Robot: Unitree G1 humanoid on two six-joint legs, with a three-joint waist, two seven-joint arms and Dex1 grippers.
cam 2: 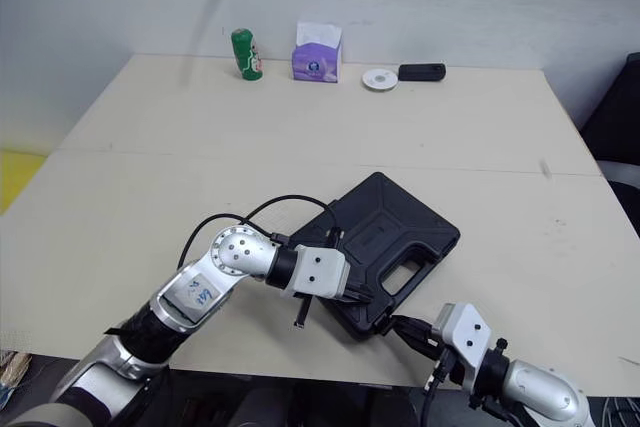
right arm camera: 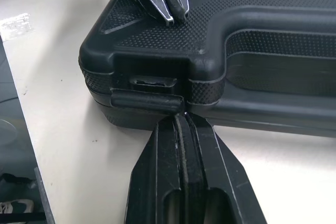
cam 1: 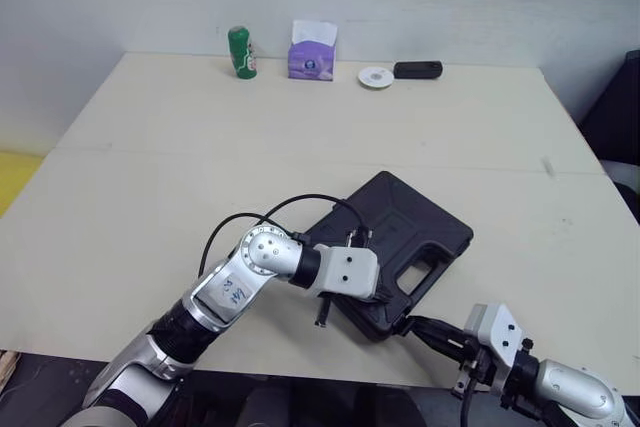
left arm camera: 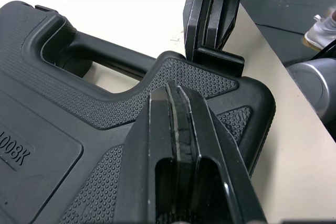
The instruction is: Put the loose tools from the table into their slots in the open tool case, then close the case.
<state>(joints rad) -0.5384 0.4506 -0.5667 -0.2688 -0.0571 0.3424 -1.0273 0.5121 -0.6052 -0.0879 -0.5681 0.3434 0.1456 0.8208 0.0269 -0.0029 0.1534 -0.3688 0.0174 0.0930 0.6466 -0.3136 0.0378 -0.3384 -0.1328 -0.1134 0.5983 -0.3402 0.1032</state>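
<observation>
**Closing the latch: a slip is being risked at the case's corner**

The tool case (cam 1: 400, 237) is being carried by the worktop (cam 1: 200, 147) toward 5 o'clock, close to the near edge, with its lid down. The left gripper (left arm camera: 176, 90) appears to be pressed onto the lid's near corner, its fingers being held together with nothing between them. The right gripper (right arm camera: 181, 121) is likewise being held closed and empty, and its tip is being set against the latch (right arm camera: 147, 98) on the case's wall at about 6 o'clock.

The latch seems not to be fully snapped home. Because a narrow tip is being used on a small rounded tab, it may be slid off under the case rim or down onto the worktop. If the push is being aimed along the worktop rather than upward, the case may be shoved toward 12 o'clock, or twisted beneath the left fingers.

Whatever is lying inside the case is being hidden by the lid. At 12 o'clock, white tissue is being shown at the top of a purple tissue box (cam 1: 312, 52), just beside a green bottle (cam 1: 241, 52).
</observation>
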